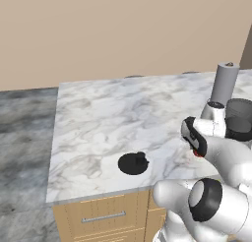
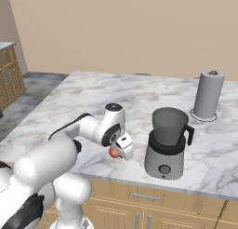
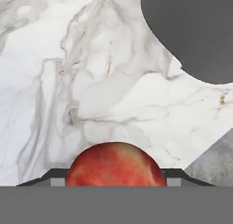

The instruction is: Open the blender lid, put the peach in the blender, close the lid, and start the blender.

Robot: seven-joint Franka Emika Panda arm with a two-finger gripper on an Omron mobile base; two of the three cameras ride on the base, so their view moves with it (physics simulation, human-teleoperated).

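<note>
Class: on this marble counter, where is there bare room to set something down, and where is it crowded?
Bare: the marble behind the black lid, back to the wall. Crowded: the right front, where the blender, the grey cylinder and the end effector with the peach stand close.

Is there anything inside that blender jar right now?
The blender stands open, its black lid lying on the marble counter. The jar's upper inside looks empty; its bottom is hidden by the dark wall. The peach is outside it, in the claw.

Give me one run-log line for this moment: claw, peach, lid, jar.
claw: closed on small orange-red peach, low over marble counter | flat round black lid: off, on counter | dark grey blender jar: open
</note>
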